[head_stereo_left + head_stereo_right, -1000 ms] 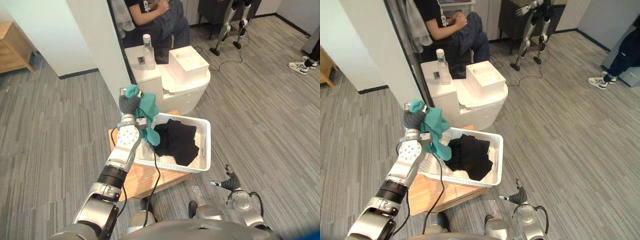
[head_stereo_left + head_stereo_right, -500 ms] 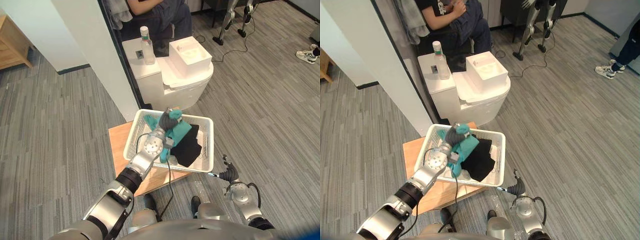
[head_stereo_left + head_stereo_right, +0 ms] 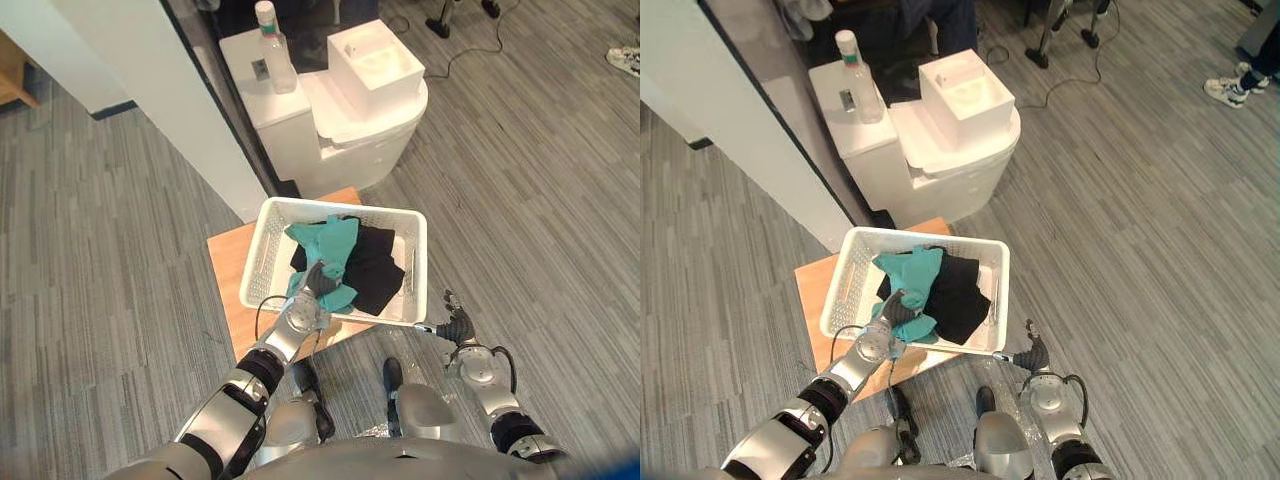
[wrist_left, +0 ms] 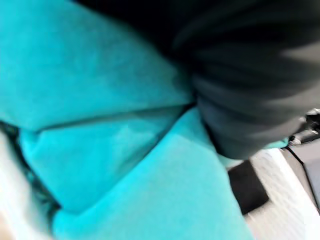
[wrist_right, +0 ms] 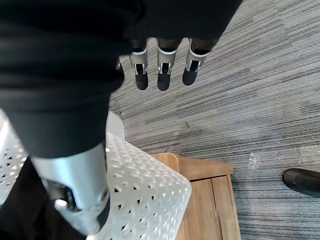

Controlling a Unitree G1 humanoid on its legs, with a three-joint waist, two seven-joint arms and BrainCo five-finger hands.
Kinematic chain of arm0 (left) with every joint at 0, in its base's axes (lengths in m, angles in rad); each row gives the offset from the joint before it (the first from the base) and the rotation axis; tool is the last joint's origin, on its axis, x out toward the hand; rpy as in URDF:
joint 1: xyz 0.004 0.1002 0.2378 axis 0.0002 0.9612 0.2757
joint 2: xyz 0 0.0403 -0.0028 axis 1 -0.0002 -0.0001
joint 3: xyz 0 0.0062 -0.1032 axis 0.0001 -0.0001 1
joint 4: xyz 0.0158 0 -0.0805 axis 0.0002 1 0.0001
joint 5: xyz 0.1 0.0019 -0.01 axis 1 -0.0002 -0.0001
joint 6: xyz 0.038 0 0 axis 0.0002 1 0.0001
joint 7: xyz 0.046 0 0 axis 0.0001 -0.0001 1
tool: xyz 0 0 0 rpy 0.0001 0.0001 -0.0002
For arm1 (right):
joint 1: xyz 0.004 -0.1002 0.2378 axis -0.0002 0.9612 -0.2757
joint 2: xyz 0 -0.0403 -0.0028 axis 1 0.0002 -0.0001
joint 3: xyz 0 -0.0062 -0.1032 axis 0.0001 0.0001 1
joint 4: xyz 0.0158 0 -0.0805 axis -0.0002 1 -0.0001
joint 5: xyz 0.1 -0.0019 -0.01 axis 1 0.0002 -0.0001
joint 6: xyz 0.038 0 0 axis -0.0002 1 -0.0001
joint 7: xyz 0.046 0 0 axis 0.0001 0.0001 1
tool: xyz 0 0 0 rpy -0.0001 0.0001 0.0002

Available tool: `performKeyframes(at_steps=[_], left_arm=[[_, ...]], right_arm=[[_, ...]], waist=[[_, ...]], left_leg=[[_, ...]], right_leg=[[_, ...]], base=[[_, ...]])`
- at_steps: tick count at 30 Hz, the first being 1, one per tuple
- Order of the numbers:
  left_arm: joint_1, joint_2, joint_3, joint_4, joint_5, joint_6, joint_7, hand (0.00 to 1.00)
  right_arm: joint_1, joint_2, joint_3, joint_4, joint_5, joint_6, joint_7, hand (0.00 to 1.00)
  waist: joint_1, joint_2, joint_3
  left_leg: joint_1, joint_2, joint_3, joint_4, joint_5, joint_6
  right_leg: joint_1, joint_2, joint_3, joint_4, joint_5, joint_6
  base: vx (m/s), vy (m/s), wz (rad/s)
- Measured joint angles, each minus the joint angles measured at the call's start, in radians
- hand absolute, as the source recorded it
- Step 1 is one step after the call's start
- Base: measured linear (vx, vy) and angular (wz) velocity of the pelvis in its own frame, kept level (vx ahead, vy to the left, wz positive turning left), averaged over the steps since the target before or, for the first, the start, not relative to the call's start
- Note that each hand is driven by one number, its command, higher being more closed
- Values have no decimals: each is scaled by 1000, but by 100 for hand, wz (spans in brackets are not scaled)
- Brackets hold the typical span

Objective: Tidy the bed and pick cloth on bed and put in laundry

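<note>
A white laundry basket (image 3: 265, 255) stands on a low wooden table (image 3: 228, 275). Inside it a teal cloth (image 3: 328, 240) lies over a black cloth (image 3: 378, 265). My left hand (image 3: 316, 279) is down inside the basket by its near rim, sunk in the teal cloth, and the left wrist view shows the teal cloth (image 4: 115, 165) pressed close against it. My right hand (image 3: 457, 327) hangs low beside the basket's near right corner, open and holding nothing; its straight fingers (image 5: 159, 70) point at the floor past the basket's corner (image 5: 145, 190).
Behind the basket stands a white toilet (image 3: 360, 120) with a clear bottle (image 3: 268, 35) on its tank and a white box (image 3: 378, 65) on its lid. A white partition (image 3: 150, 80) rises at the back left. A person's shoe (image 3: 1225, 90) is at the far right.
My left hand has come down and back toward the basket's near rim, and the teal cloth now lies spread in the basket. The camera has tilted down. The right hand has hardly moved.
</note>
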Motion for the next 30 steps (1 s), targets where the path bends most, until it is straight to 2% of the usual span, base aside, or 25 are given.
performKeyframes(at_steps=[4,7,12,17,19,21,25,30], left_arm=[[-3,1,36,1,-57,15,9,0],[-3,1,66,1,-123,-23,18,0],[18,6,167,-51,-241,-124,60,0],[110,29,264,-288,-398,-276,46,0],[164,45,325,-412,-451,-315,45,0],[213,47,391,-499,-499,-319,39,0],[342,41,471,-609,-601,-318,42,0],[480,35,603,-674,-684,-320,111,0]], right_arm=[[-3,0,-4,6,18,10,1,0],[-4,0,-12,12,18,14,2,0],[20,0,-34,13,17,28,8,0],[82,0,-66,49,16,33,37,0],[104,0,-87,55,14,38,46,0],[114,1,-116,57,13,52,58,0],[151,7,-169,86,-6,85,85,0],[178,8,-247,115,-5,123,123,0]], waist=[[0,3,5],[1,3,6],[6,3,6],[30,4,5],[36,8,1],[57,14,-8],[79,12,-45],[116,16,-88]], left_leg=[[-1,1,1,0,1,-1],[0,1,0,0,1,-1],[4,-5,-6,0,3,2],[33,-16,-58,0,6,5],[39,-19,-72,0,6,5],[40,-21,-85,-1,6,6],[53,-25,-116,-1,6,7],[69,-29,-152,-5,5,6]], right_leg=[[-1,1,0,0,0,0],[-1,0,0,3,-1,0],[3,-8,-10,16,-6,3],[56,-24,-57,21,-24,7],[73,-29,-74,20,-28,7],[78,-31,-83,17,-29,7],[119,-31,-115,-12,-29,8],[167,-29,-149,-40,-30,8]], base=[[0,0,0],[0,0,0],[-2,19,7],[5,19,29],[-8,20,24],[-2,16,15],[26,-5,26],[15,-17,20]])
